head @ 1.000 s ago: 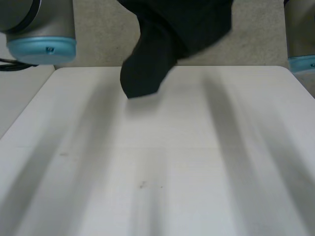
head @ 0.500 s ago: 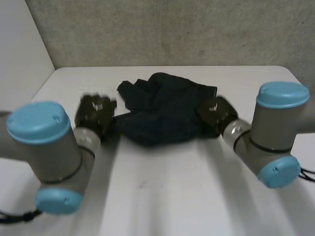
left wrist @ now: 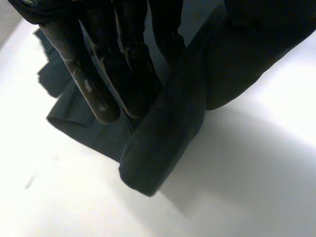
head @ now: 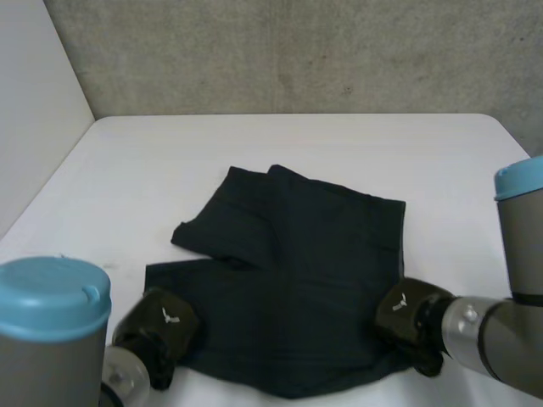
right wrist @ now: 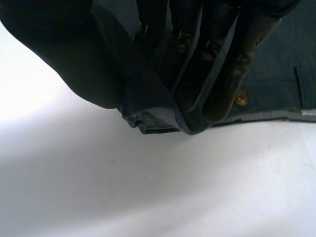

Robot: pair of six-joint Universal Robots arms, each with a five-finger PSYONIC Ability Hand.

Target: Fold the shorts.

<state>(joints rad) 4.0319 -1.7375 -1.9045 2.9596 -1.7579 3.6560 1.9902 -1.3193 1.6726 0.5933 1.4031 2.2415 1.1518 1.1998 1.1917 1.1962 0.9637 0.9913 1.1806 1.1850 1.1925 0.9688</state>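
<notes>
I am working the laying-out step: the shorts are lying mostly flat in the middle of the white table, dark and a bit rumpled, with one flap on the robot's left side doubled over itself. The left hand is sitting at the near left corner of the cloth and the right hand at the near right corner. In the left wrist view the fingers are lying straight and pressed together, pinching a rolled edge of the shorts against what I take to be the thumb under the fabric. In the right wrist view the fingers are likewise straight and close together, clamping the hem beside a small button. No fold is made yet, by my reading. Next I am expecting to lift both near corners together and carry them toward the far edge, keeping the hands level so the cloth is not skewing, and the doubled flap may be needing a smoothing first.
</notes>
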